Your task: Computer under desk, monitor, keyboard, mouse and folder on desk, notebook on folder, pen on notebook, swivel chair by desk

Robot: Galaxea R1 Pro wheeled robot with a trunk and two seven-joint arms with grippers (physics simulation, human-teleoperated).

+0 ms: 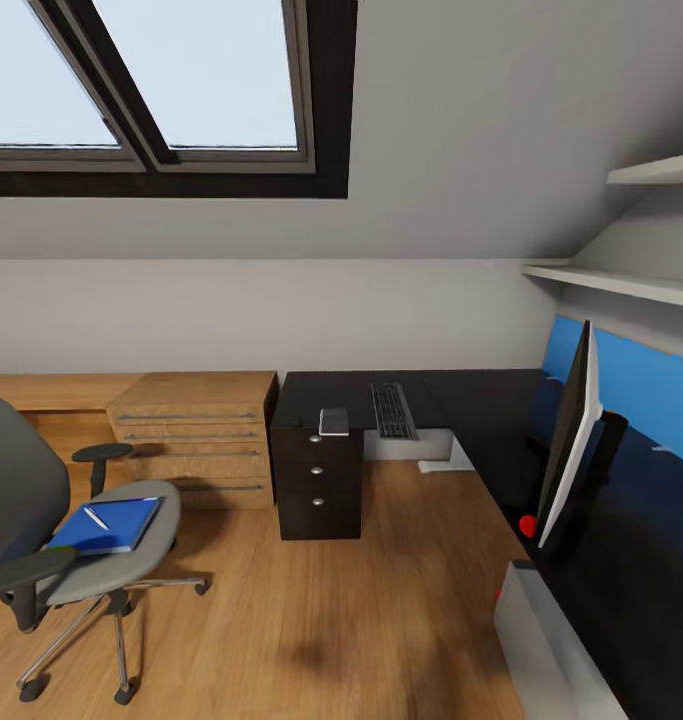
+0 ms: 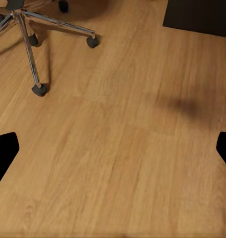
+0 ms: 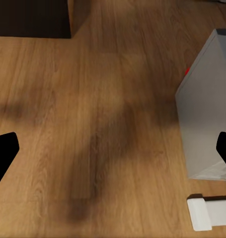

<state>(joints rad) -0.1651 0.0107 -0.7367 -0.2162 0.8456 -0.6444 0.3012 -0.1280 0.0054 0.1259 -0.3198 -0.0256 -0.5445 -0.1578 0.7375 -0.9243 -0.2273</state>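
The swivel chair (image 1: 41,560) stands on the floor at the left, apart from the desk (image 1: 481,400). On its seat lies the blue folder (image 1: 109,526) with the white pen (image 1: 96,518) on top. The keyboard (image 1: 392,410) rests on the desk's far wing. Beside it, over the black drawer unit (image 1: 319,485), lies a small grey rectangle (image 1: 334,421), apparently the notebook. The monitor (image 1: 571,450) stands edge-on at the right. The pale computer (image 1: 541,640) sits on the floor beside the desk. I cannot make out the mouse. My left gripper (image 2: 113,153) and right gripper (image 3: 113,153) hang open over bare floor.
A light-wood drawer chest (image 1: 196,435) stands against the back wall, left of the desk. The chair's chrome base (image 2: 33,29) lies near my left gripper. The computer (image 3: 204,109) and a white block (image 3: 209,212) lie close to my right gripper. Shelves (image 1: 621,280) hang over the desk.
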